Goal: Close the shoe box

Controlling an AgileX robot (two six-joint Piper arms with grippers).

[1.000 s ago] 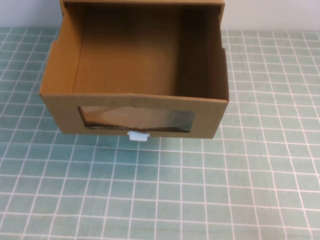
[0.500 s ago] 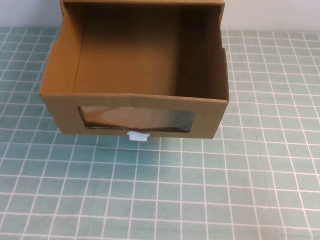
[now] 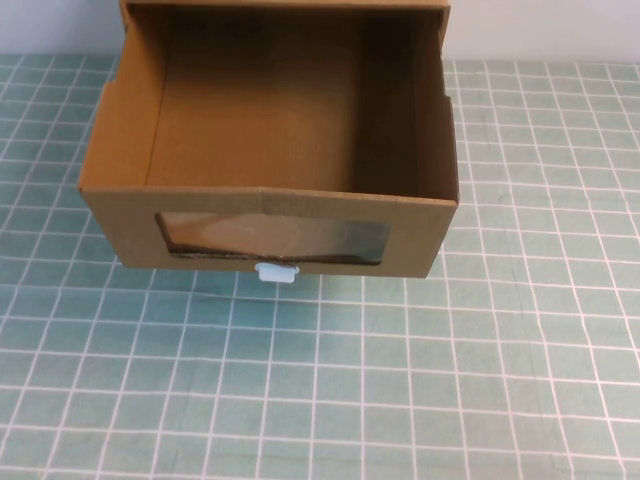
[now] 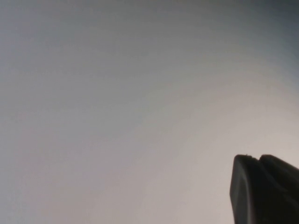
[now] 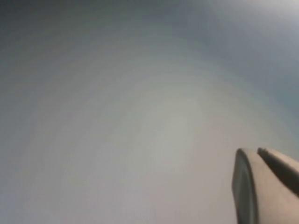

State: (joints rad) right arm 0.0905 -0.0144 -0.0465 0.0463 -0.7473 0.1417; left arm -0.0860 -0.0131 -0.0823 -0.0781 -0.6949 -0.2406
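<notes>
The shoe box point(image 3: 268, 205) is brown cardboard and stands at the back middle of the table in the high view. Its drawer is slid out toward me, open on top and empty inside. The front panel has a clear window point(image 3: 272, 238) with a small white pull tab point(image 3: 277, 273) just below it. The outer sleeve point(image 3: 285, 6) shows only at the top edge. Neither arm appears in the high view. My left gripper point(image 4: 256, 157) and my right gripper point(image 5: 256, 150) each show shut fingertips against a blank pale surface, away from the box.
A green mat with a white grid point(image 3: 320, 380) covers the table in front of and beside the box. A pale wall point(image 3: 540, 30) runs behind it.
</notes>
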